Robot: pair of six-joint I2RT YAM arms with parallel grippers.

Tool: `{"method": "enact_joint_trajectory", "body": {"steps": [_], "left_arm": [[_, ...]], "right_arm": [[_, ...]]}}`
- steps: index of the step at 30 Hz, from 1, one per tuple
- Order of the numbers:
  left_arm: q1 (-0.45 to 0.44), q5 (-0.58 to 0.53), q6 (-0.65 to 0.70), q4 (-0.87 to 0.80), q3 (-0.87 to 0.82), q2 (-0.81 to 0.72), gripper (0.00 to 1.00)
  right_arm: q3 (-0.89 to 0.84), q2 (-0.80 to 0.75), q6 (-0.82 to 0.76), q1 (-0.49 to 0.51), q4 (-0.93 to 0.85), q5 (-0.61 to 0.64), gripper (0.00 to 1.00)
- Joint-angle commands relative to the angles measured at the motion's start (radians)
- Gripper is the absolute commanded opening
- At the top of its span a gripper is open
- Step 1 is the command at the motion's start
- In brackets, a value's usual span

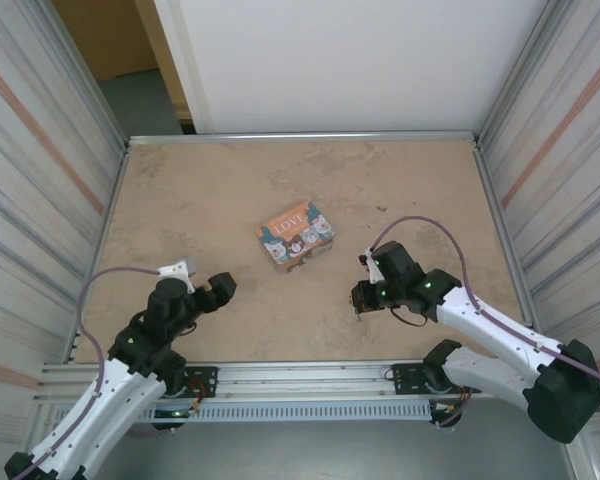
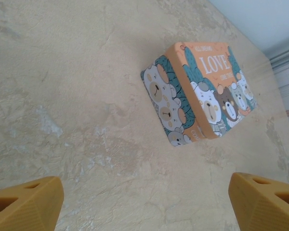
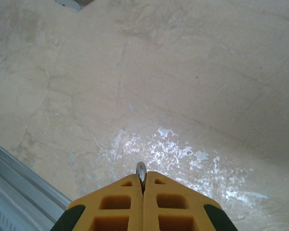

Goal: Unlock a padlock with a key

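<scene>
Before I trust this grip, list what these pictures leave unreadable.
- key: right wrist view, only a grey tip shows; the shut right gripper hides the rest.
- left gripper: left wrist view, the bottom edge cuts off both fingers.
- orange box: its inside, hidden by lid and walls.

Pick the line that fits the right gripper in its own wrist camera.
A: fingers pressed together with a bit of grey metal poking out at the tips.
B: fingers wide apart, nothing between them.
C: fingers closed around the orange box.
A: the right gripper has its yellow fingers pressed flat together, and a sliver of pale grey metal, apparently the key, sticks out between their tips.
</scene>
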Motion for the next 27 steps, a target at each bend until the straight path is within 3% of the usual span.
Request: {"method": "enact_joint_trajectory", "body": {"steps": [1,7,27], "left_arm": [[0.009,0.002,-0.009,0.003,-0.025,-0.007,0.91],[0.016,0.022,-0.005,0.025,-0.037,-0.001,0.97],[0.024,0.042,-0.027,0.052,-0.063,0.028,0.98]], "right_arm": [[0.028,0.009,0.022,0.019,-0.038,-0.010,0.03],[0.016,0.080,0.043,0.054,-0.006,-0.010,0.03],[-0.002,0.264,0.063,0.088,0.110,-0.036,0.02]]}}
